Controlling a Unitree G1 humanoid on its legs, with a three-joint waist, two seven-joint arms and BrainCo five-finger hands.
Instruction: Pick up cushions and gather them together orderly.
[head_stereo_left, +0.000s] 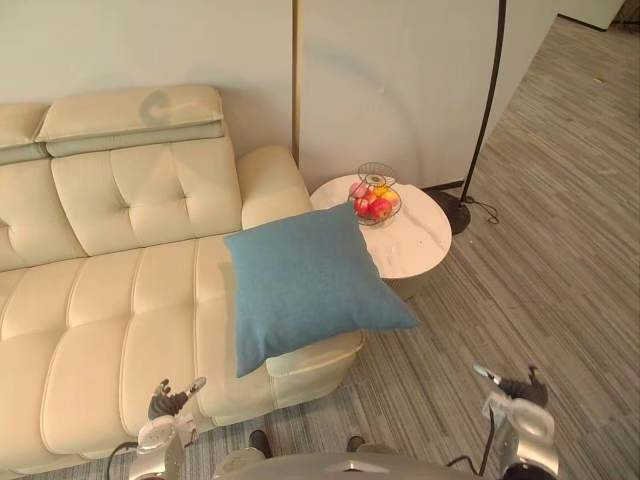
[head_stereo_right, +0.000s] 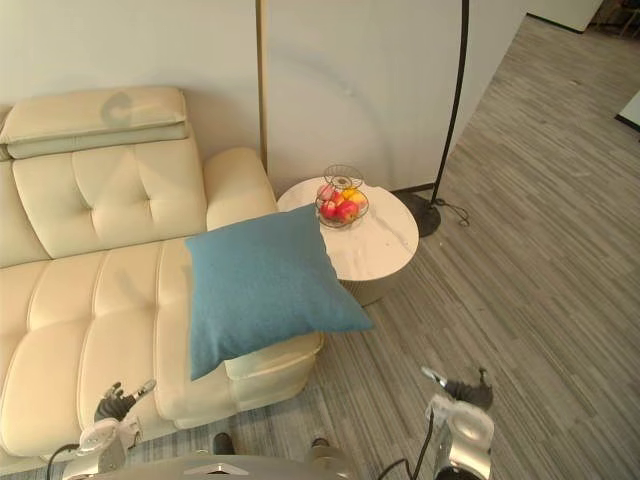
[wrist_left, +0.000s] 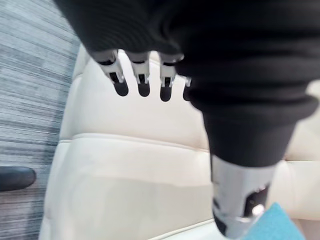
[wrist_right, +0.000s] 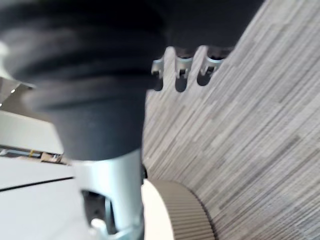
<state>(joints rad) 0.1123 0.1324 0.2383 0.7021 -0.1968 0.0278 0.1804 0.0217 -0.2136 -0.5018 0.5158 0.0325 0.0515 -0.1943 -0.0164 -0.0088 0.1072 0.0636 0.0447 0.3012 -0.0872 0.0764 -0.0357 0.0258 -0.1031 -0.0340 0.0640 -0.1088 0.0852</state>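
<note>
One blue square cushion lies on the right end of the cream leather sofa, its lower corners hanging past the seat's front and side edges. My left hand hovers low in front of the sofa seat, left of the cushion and apart from it, open and empty. In the left wrist view its fingers point over the seat, and a corner of the blue cushion shows by the thumb. My right hand hangs over the floor to the right of the sofa, open and empty, with relaxed fingers.
A round white marble side table stands against the sofa's right arm, carrying a wire basket of fruit. A black floor lamp rises behind it, its base on the grey plank floor. Open floor lies to the right.
</note>
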